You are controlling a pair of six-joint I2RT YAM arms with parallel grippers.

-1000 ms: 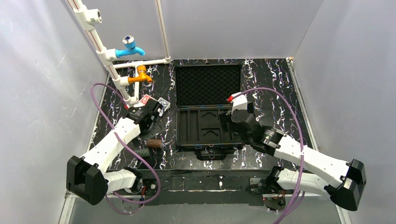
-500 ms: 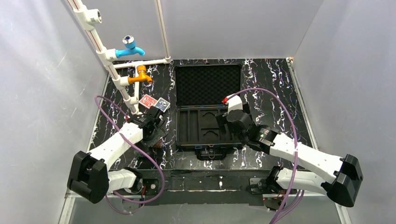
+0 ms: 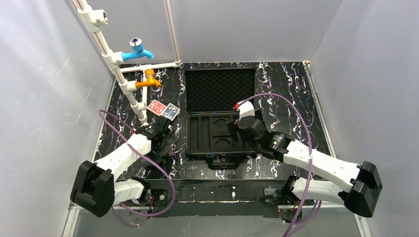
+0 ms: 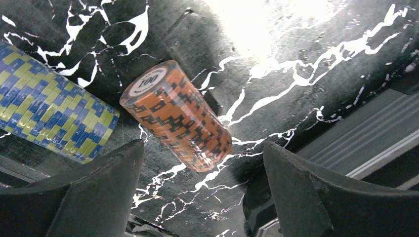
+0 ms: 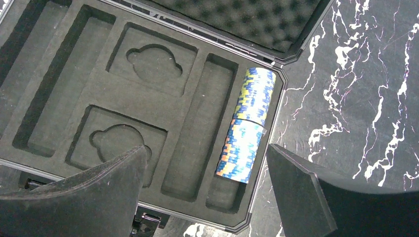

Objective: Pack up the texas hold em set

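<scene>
Orange and black stripes mark the chip roll [image 4: 175, 116] lying on its side on the black marbled table [image 4: 296, 29], in the middle of the left wrist view, with "100" on its end face. The left claw [image 4: 202, 145] stands spread wide, one finger on each side of that roll, and neither finger touches it. A blue and yellow roll [image 4: 49, 116] lies just beside it at the left edge of the frame.

From overhead, the black briefcase [image 3: 197, 133] sits open at centre frame, its foam lid [image 3: 220, 91] laid back toward the top. The red deck [image 3: 156, 107] and the blue deck [image 3: 172, 111] lie side by side on the table just left of the case, below the orange tap [image 3: 147, 80] and the blue tap [image 3: 137, 49].

The right claw [image 5: 206, 147] hangs open over the slotted tray [image 5: 99, 94], gripping nothing. In the tray's rightmost slot two rolls lie end to end, a blue and yellow one [image 5: 254, 94] above a blue, orange and white one [image 5: 239, 150]. The other slots hold nothing.
</scene>
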